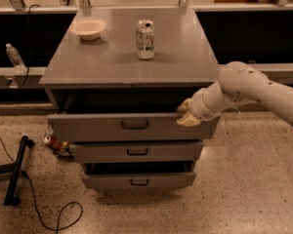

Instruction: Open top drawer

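claw (187, 113): pinching upper-right rim of front panel
top drawer (88, 128): partly out, stretches left of claw
handling: stiff metal, probably heavy, slick; best hold is rim or handle (135, 124) left of claw

No readable text or labels

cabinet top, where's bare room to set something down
The cabinet top is bare right of the can and across its front half, ahead of the bowl. The back left, with the bowl, is tighter. The hand sits at the top drawer's upper right edge, crowding that corner.
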Robot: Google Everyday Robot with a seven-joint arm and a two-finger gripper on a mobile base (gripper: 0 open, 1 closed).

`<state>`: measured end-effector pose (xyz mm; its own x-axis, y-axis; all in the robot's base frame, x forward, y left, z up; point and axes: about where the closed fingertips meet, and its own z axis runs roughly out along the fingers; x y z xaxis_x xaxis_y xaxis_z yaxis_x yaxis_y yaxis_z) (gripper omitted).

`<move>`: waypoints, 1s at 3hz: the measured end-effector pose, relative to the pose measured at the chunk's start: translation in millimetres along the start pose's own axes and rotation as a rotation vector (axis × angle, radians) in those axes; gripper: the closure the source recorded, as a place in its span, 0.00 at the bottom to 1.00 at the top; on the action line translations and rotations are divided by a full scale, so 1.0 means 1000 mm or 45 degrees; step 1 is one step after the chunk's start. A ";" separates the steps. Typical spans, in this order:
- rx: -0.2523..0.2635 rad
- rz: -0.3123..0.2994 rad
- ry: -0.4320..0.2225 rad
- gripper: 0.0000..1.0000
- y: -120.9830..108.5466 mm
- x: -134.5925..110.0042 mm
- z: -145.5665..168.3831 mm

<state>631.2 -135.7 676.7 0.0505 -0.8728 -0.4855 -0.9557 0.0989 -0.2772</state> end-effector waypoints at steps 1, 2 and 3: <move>0.000 0.000 0.000 0.64 0.000 0.000 0.000; 0.000 0.000 0.000 0.40 0.000 0.000 0.000; -0.125 0.127 0.007 0.17 0.031 0.001 -0.006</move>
<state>600.4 -136.0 672.9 -0.0478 -0.8636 -0.5018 -0.9796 0.1386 -0.1452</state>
